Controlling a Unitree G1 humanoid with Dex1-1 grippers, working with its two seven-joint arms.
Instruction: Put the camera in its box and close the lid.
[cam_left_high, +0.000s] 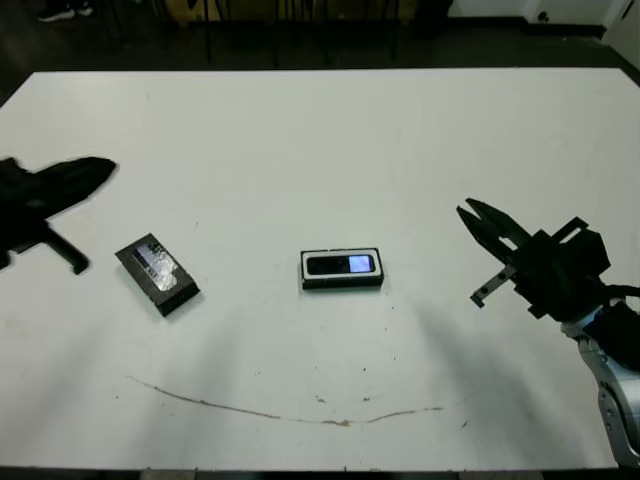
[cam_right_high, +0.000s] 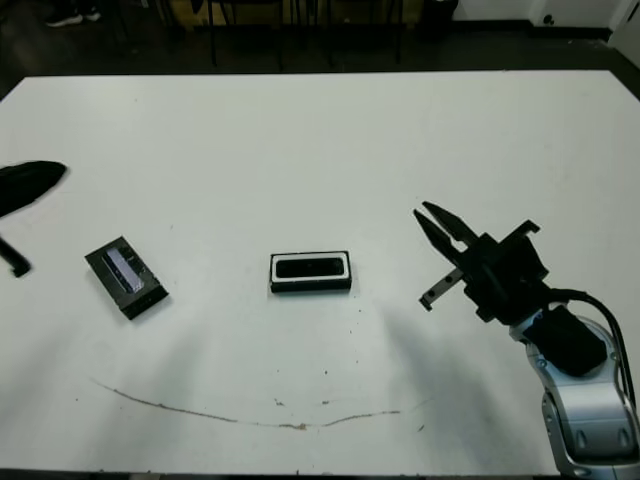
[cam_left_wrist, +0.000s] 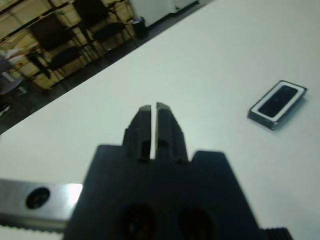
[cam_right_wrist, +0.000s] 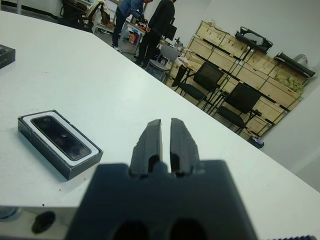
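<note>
Two pincers nearly closed, empty, camera (cam_left_high: 341, 265) in box (cam_left_high: 342, 282) between them, lid (cam_left_high: 157, 273) near left pincer (cam_left_high: 95, 172).

Camera (cam_left_high: 341, 265) is lying in box (cam_left_high: 342, 283) mid-table (cam_left_high: 320, 130); lid (cam_left_high: 156, 273) is sitting well left of box, apart.

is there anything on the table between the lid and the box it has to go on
Nothing visible. Only bare table lies between the lid and the box, where the camera already sits. Both pincers are off to the sides: left, right.
</note>
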